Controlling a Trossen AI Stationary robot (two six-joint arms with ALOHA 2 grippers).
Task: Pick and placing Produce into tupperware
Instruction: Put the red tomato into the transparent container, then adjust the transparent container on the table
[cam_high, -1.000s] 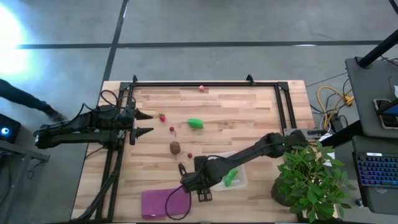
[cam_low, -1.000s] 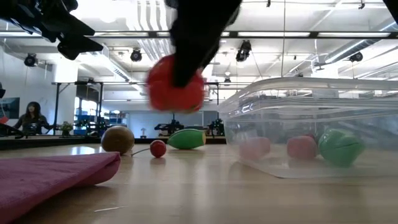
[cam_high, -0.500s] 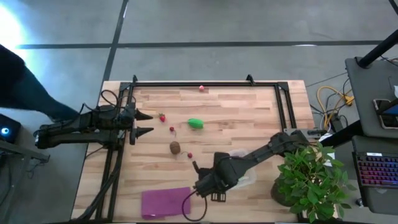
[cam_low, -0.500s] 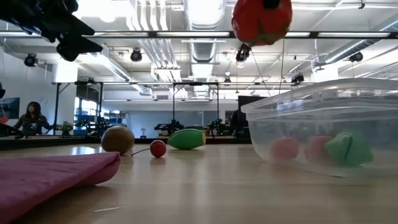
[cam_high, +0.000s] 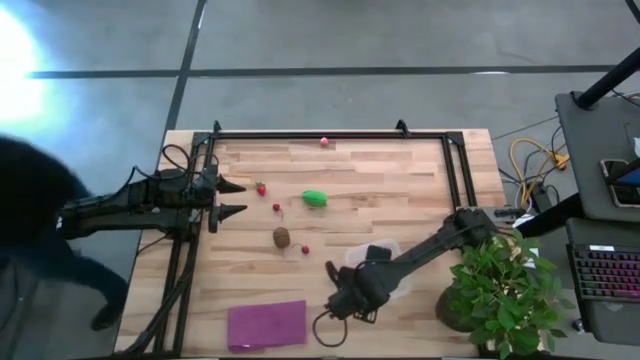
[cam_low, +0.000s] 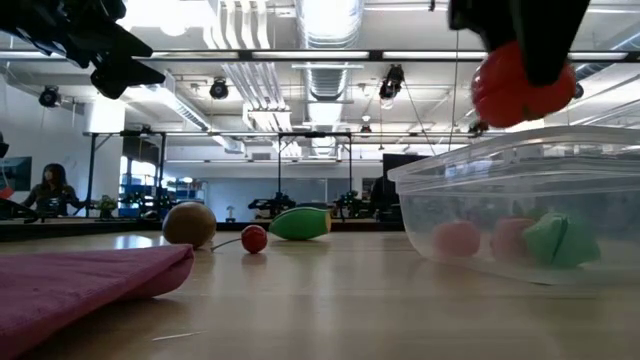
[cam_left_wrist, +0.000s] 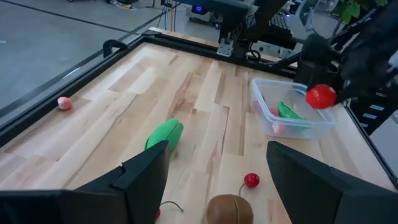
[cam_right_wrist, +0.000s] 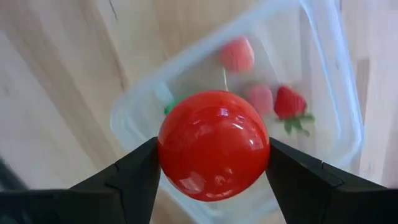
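**Red ball over tupperware**

Reaching in low with right gripper (cam_right_wrist: 212, 168), fingers clamping glossy red ball (cam_right_wrist: 213, 144) directly above clear, round-cornered tupperware (cam_high: 391, 249). Holding inside tupperware: green piece (cam_low: 556, 238), pink pieces (cam_right_wrist: 237, 54), strawberry (cam_right_wrist: 288, 103). Lying beyond tupperware on wood table (cam_high: 400, 170): green oblong (cam_high: 315, 199), brown kiwi (cam_high: 282, 237). Waiting far from tupperware: left gripper (cam_high: 228, 197), fingers spread, holding nothing.

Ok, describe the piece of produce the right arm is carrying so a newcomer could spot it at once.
Start at the clear tupperware near the potted plant. The right gripper hangs just above it, shut on a glossy red ball. It is the only produce off the table, and bigger than the berries below.
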